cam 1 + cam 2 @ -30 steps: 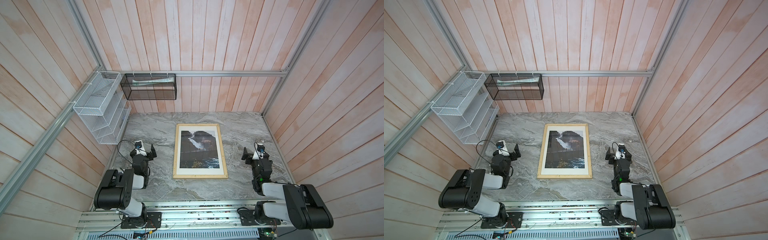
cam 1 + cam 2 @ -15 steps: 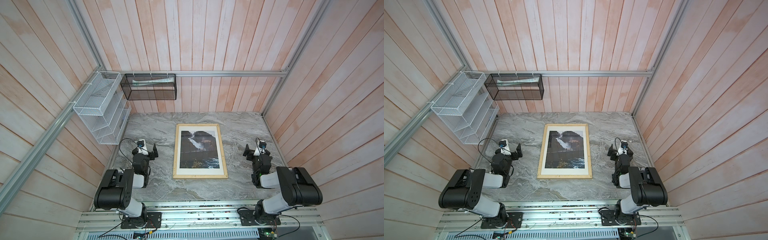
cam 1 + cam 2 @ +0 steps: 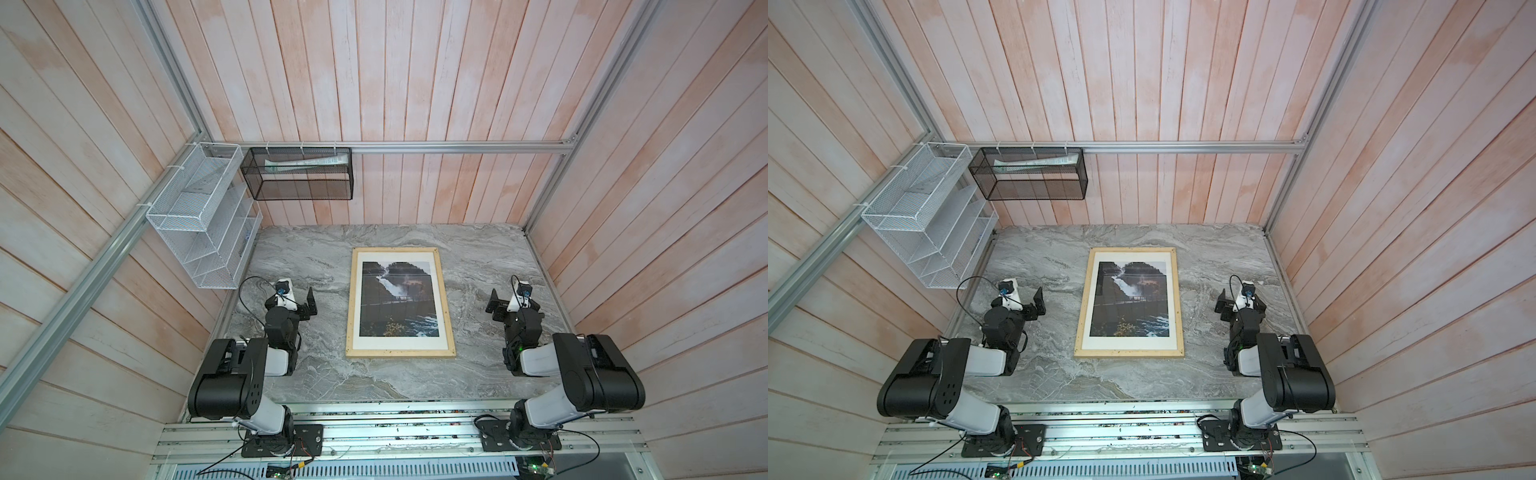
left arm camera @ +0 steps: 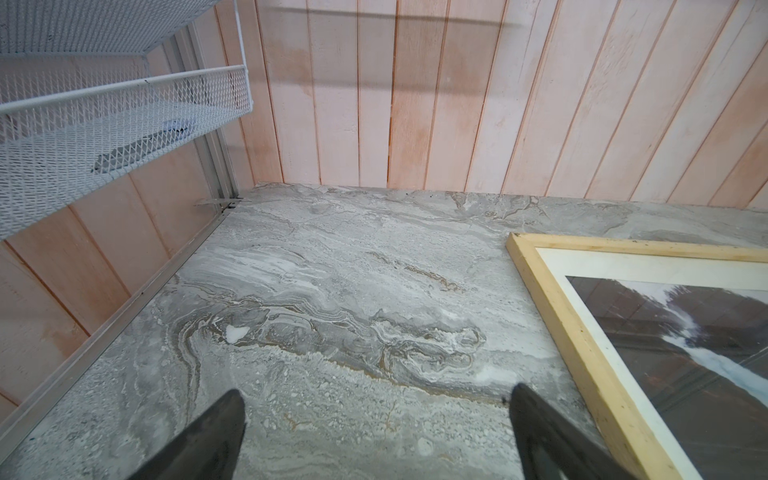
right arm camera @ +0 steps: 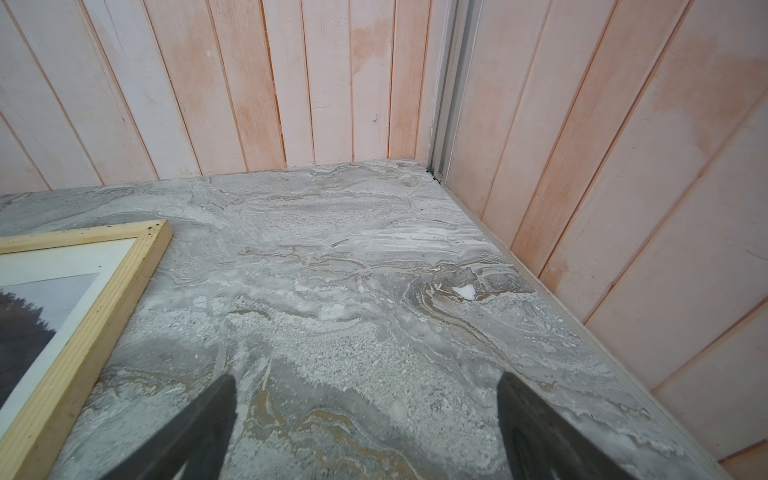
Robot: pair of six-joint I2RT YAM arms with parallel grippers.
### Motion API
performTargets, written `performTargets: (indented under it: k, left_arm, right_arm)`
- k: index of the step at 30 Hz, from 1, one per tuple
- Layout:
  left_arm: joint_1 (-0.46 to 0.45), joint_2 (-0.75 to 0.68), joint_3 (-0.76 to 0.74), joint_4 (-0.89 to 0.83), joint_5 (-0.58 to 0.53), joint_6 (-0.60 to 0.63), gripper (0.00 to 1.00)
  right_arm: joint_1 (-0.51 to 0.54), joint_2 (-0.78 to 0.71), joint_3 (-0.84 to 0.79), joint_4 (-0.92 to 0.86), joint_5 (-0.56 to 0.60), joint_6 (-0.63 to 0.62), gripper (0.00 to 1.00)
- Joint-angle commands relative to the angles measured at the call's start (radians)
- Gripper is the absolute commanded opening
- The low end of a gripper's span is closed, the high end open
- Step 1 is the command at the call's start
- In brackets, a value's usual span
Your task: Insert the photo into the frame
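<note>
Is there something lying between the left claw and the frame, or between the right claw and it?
Nothing visible does. Only bare table lies between the left claw and the frame, and likewise for the right claw. Both claws are open, and the photo already sits inside the frame.

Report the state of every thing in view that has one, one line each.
frame, lying flat on the table, nothing touching it
photo, inside the frame, picture side up
left gripper, open, empty, beside the frame
right gripper, open, empty, beside the frame
black mesh basket, hanging, something pale inside
white mesh rack, hanging above the table
</note>
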Motion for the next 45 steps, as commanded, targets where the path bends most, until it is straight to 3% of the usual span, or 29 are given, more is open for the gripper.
performTargets:
  k: [1,19,22,23,26,28,29,45]
  left_arm:
    - [-0.002,-0.001,0.016,-0.008,0.009,0.015,1.00]
    - [-0.002,-0.001,0.016,-0.009,0.009,0.016,1.00]
    - [-0.002,-0.001,0.016,-0.008,0.009,0.016,1.00]
    - [-0.002,0.000,0.016,-0.010,0.009,0.014,1.00]
    - [0.000,-0.001,0.016,-0.010,0.009,0.014,1.00]
    - [0.000,-0.001,0.016,-0.009,0.010,0.014,1.00]
    - [0.000,0.000,0.016,-0.008,0.010,0.014,1.00]
    - [0.000,0.000,0.017,-0.009,0.010,0.014,1.00]
  right_arm:
    - [-0.005,-0.013,0.017,-0.004,-0.011,0.014,0.98]
    - [-0.006,-0.015,0.016,-0.005,-0.011,0.014,0.98]
    - [-0.085,-0.021,-0.003,0.029,-0.460,-0.059,0.98]
    - [-0.099,-0.022,0.001,0.021,-0.522,-0.075,0.98]
    - [-0.099,-0.024,0.008,0.002,-0.480,-0.066,0.98]
    - [-0.052,-0.015,0.027,-0.022,-0.161,0.014,0.98]
    - [-0.025,-0.020,0.034,-0.044,-0.113,-0.010,0.98]
    - [-0.026,-0.016,0.037,-0.045,-0.108,-0.003,0.98]
